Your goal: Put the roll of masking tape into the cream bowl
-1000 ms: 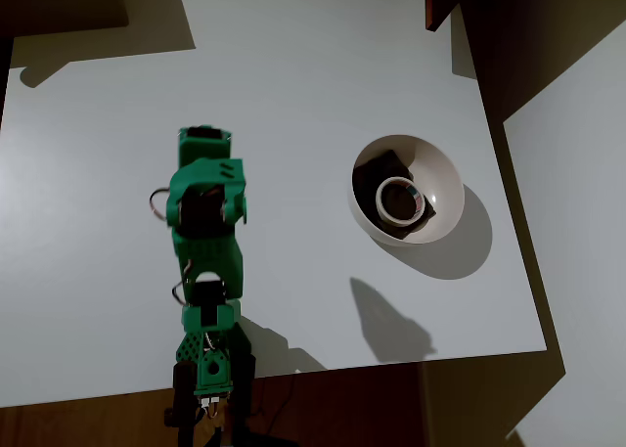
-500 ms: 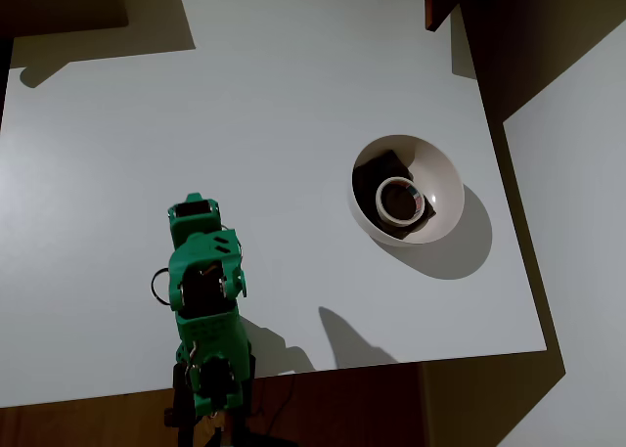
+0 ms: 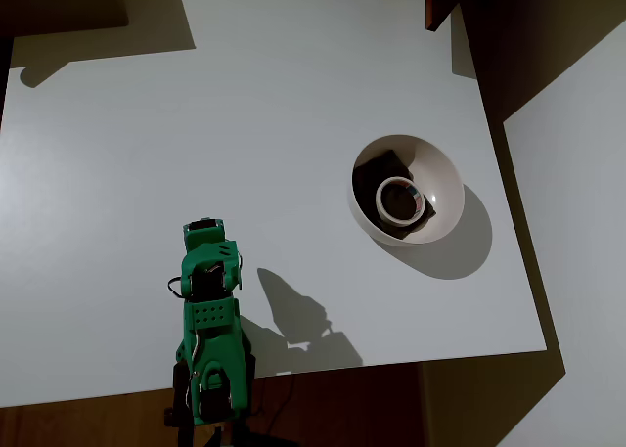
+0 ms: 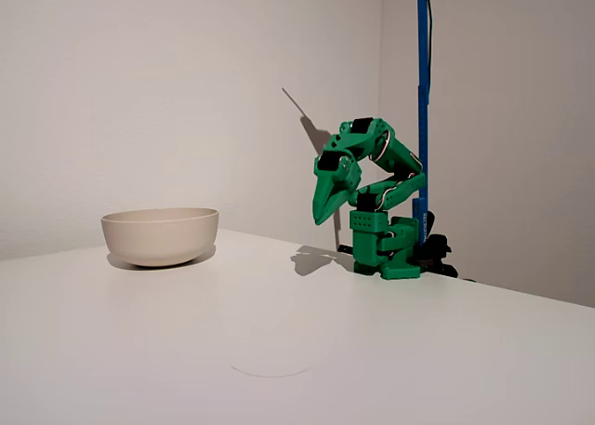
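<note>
Tape in bowl, arm folded at its base.

I am seeing the green arm [image 4: 381, 197] folding over its base near the table's [image 3: 293, 75] bottom edge in the overhead view, gripper [image 4: 322, 211] pointing down, fingers seemingly pressed together, holding nothing. The roll of masking tape [image 3: 399, 199] is lying inside the cream bowl [image 3: 445, 178] on a dark object [image 3: 377, 178], well apart from the arm.
</note>
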Robot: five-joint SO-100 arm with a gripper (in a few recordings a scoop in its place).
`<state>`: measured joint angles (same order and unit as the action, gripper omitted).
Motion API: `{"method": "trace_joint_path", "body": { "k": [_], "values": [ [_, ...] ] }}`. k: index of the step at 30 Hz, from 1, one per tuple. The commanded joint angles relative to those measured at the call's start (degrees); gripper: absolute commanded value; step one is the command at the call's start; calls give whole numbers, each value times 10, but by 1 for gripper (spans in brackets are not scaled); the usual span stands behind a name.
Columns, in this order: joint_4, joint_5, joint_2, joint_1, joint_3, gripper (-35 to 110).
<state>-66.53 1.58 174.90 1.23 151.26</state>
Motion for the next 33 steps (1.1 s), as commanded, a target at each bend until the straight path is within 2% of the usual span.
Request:
{"method": "trace_joint_path", "body": {
  "k": [1, 8, 21, 33],
  "values": [
    [10, 14, 56, 5, 49, -8],
    [-47, 16, 194, 14, 142, -8],
    [-127, -7, 193, 15, 157, -8],
    [-127, -15, 193, -2, 157, -8]
  ]
}}
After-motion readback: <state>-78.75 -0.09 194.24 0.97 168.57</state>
